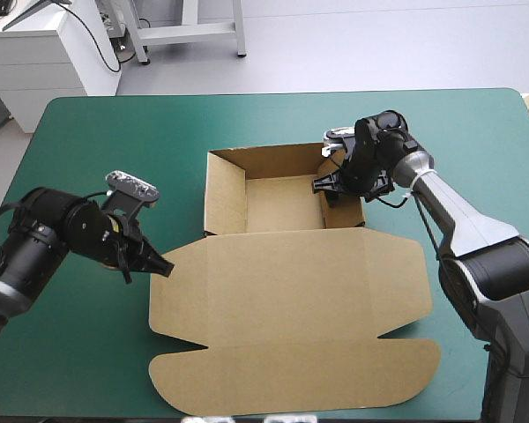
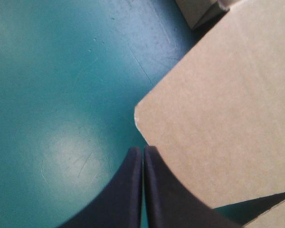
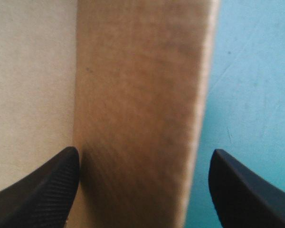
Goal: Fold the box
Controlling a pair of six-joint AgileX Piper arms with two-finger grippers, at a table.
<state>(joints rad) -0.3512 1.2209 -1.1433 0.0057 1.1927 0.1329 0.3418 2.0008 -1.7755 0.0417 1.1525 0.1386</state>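
Brown box (image 1: 286, 300) wall between right fingers (image 3: 40, 190)

The box (image 1: 291, 308) is plain brown all over, unprinted, its tray walls a darker brown in shade and its cut edges a paler line. The surface (image 1: 476, 123) wears a teal-green cover, one flat colour, marked with faint pale scratches near the left claw (image 2: 143, 149), which is black. The right claw (image 3: 145, 153) is black too, its fingers (image 3: 42, 190) carrying a fine dotted grain. The right arm (image 1: 467, 229) is grey with black joints, the left arm (image 1: 44, 238) too
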